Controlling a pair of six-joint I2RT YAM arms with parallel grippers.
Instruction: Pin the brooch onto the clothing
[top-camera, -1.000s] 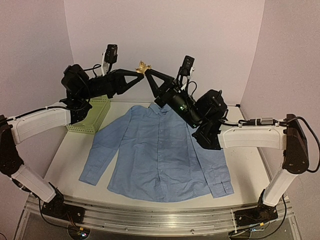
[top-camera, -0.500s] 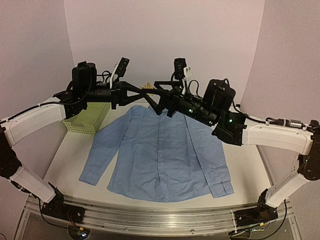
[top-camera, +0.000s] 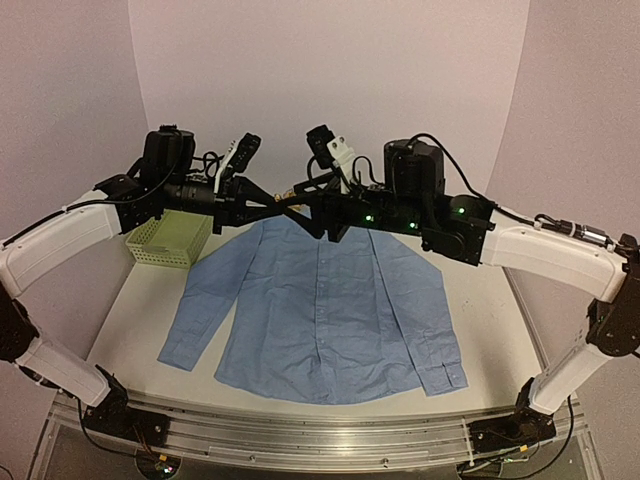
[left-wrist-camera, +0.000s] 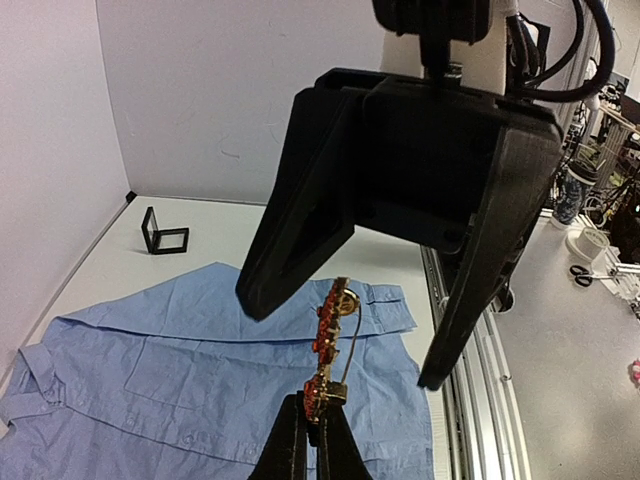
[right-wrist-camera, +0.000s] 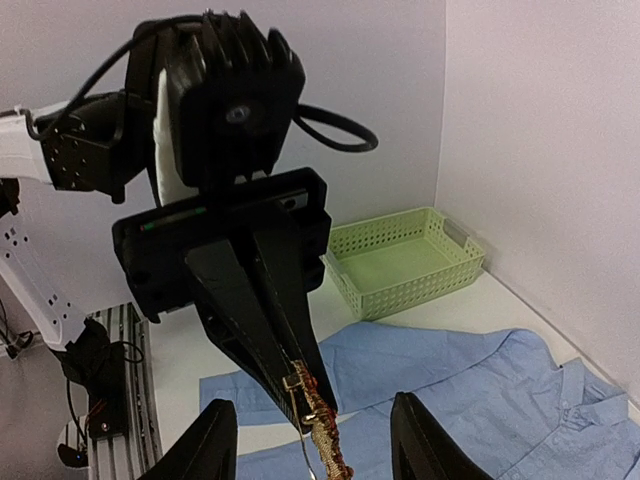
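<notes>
Brooch (left-wrist-camera: 325, 342) in closed left jaws

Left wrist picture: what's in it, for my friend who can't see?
The left gripper pinches a red and gold brooch in the air. The right gripper faces it, open wide around the brooch. Below lie a blue shirt and small black box on a white table.
</notes>
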